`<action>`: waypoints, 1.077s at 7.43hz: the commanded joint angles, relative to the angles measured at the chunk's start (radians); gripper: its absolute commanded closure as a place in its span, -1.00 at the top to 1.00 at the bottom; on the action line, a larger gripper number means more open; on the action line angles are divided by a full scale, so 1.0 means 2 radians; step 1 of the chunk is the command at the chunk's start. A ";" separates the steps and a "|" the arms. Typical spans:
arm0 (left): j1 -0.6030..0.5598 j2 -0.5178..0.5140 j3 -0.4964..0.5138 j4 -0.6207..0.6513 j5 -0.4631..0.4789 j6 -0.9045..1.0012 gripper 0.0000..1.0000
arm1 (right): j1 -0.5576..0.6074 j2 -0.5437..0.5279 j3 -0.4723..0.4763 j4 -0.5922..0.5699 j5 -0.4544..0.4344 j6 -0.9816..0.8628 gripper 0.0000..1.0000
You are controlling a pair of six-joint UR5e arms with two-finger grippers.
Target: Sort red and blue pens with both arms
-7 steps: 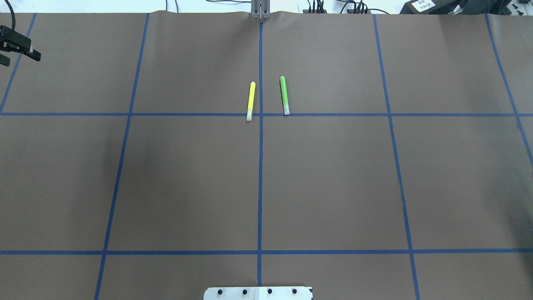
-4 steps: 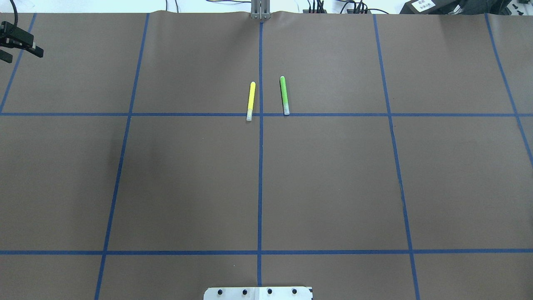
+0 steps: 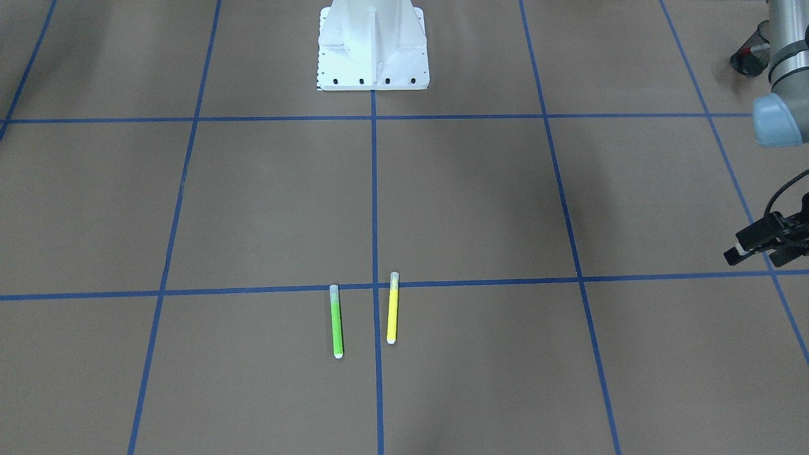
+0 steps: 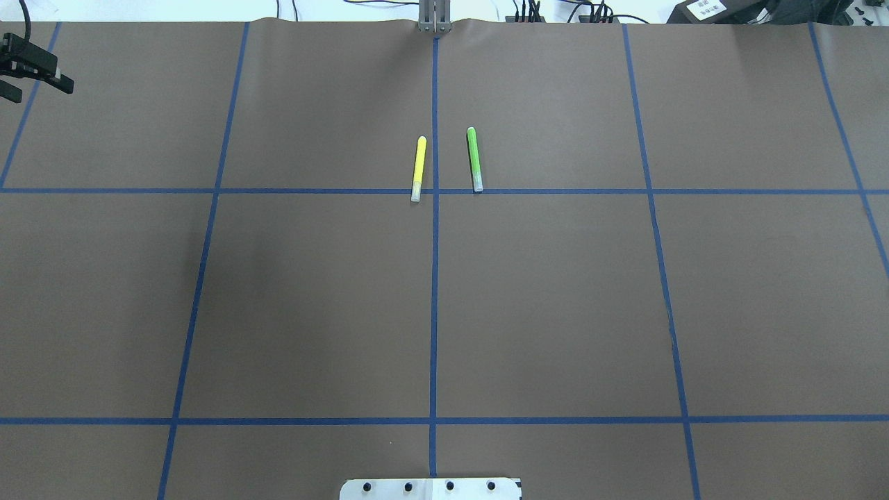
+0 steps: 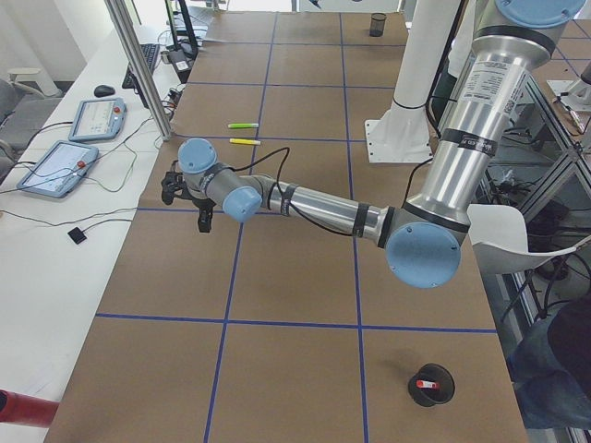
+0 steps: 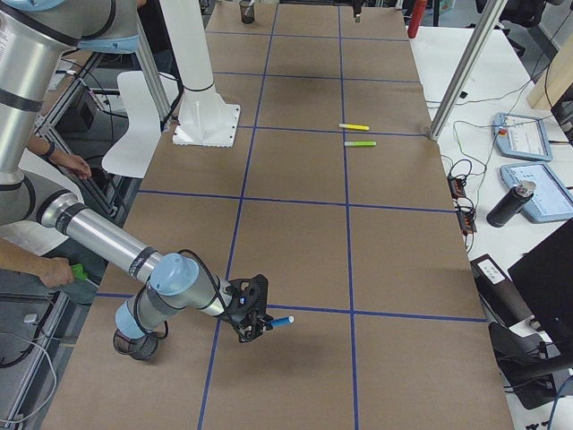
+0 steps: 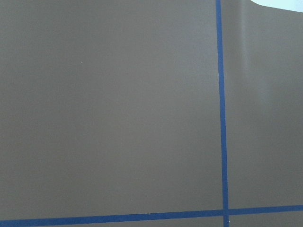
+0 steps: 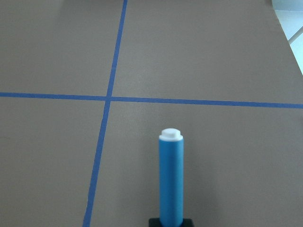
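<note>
blue pen (image 8: pixel 171 182) — blue barrel, white end, held level above the table by the right claw (image 6: pixel 258 320), lower middle of the right side view | red pen (image 5: pixel 425 383) — white and red, inside a black cup (image 5: pixel 431 386), lower right | left arm (image 5: pixel 323 208) stretched to centre left, left claw (image 4: pixel 38 87) spread, empty | right arm (image 6: pixel 107 244) lower left

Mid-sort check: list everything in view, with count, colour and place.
blue pen: 1, blue, held off the table at the right end.
left cup: 1, black, table's left end.
red pen: 1, red-white, in the left cup.
right cup: 1, black, table's right end.
green pen: 1, green, mid-table.
yellow pen: 1, yellow, beside the green pen, apart.
pedestal: 1, white, robot's base.
table: 1, brown, blue tape grid.
tablets: 2, grey, side bench.
left gripper: 1, black, open, empty, far-left edge.
right gripper: 1, black, shut on the blue pen.
</note>
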 commanded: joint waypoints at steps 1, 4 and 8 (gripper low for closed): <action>-0.001 0.000 -0.001 0.000 0.000 0.000 0.96 | 0.045 -0.019 -0.002 0.002 0.039 -0.042 -1.00; -0.001 0.001 -0.001 0.000 0.000 0.000 0.96 | 0.079 -0.066 -0.004 0.054 0.075 -0.053 -1.00; -0.001 0.001 -0.005 0.000 0.000 -0.007 0.96 | 0.143 -0.118 -0.050 0.166 0.155 -0.054 -1.00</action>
